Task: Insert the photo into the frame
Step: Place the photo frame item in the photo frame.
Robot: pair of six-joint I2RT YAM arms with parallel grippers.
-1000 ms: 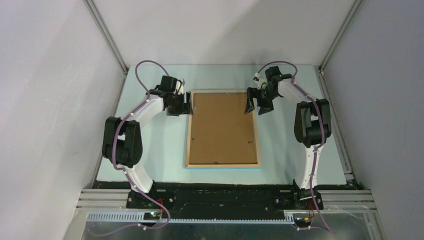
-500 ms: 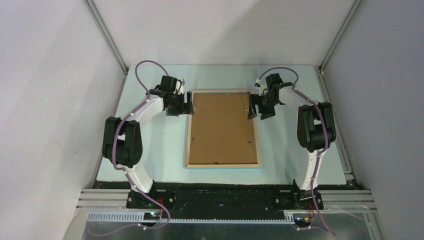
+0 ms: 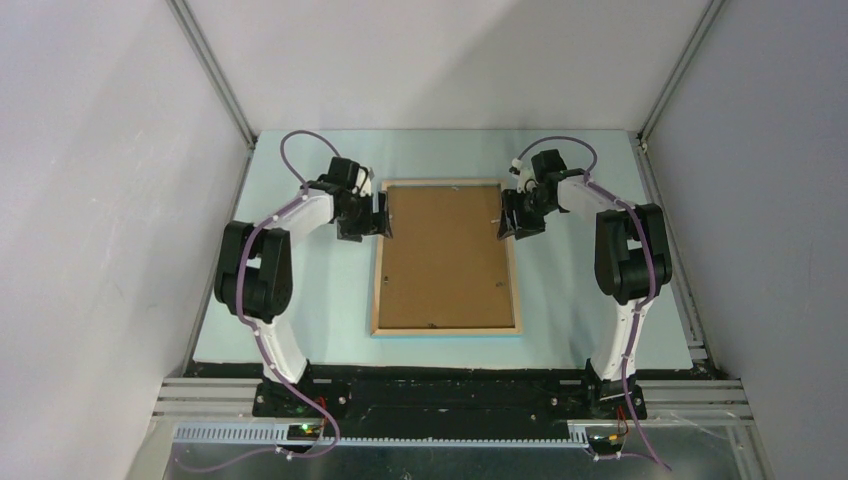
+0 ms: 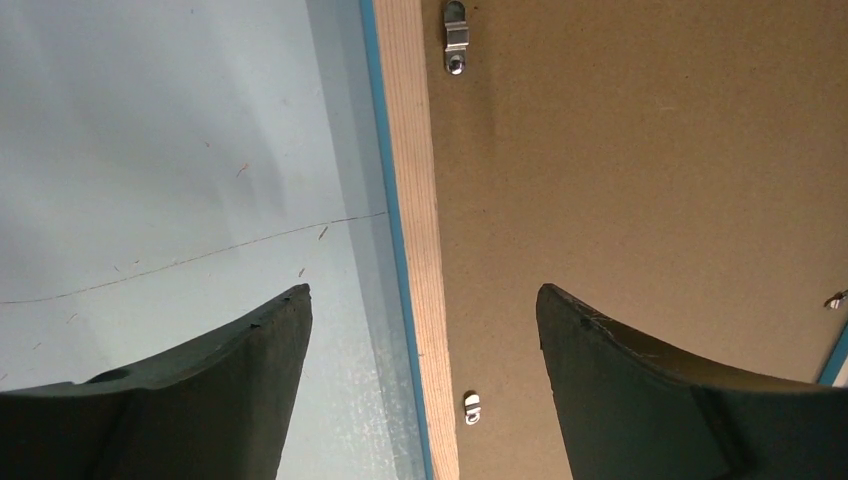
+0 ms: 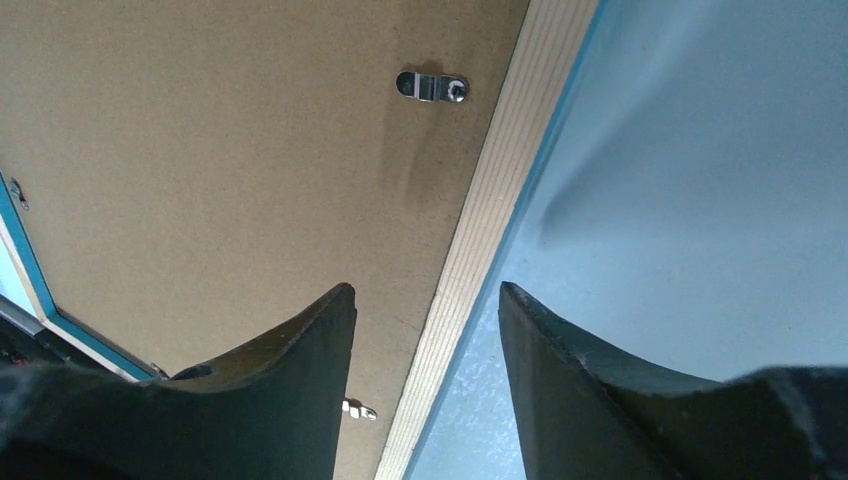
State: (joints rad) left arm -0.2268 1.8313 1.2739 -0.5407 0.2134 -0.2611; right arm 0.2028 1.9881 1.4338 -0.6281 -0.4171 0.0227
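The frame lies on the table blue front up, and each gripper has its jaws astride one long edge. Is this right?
Not the blue front: the frame lies back side up, light wood rim and brown backing board on top, as the top external view shows. The left gripper and right gripper do have their jaws astride one long edge each.

On table [image 3: 330,300]: frame [image 3: 446,328] lies flat, between both end effectors. Astride its left rail sits left end effector [image 3: 381,217]; astride its right rail, right end effector [image 3: 506,215]. Backing board [image 3: 445,260] lies inboard of each.
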